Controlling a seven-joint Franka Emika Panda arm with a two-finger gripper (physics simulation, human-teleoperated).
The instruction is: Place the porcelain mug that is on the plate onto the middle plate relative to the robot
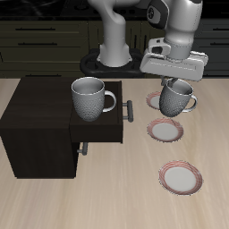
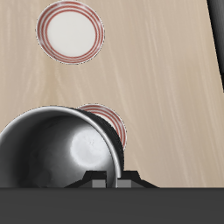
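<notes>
My gripper is shut on the rim of the porcelain mug and holds it tilted a little above the table. The plate farthest back shows partly behind the mug. The middle plate lies bare, nearer the table's front edge than the mug. In the wrist view the mug's grey inside fills the lower left of the frame beside my gripper. The middle plate peeks out from under the mug, and the front plate lies beyond it.
A third saucer lies nearest the table's front edge. A larger grey-white mug stands in a black cabinet's drawer, which is pulled out toward the plates.
</notes>
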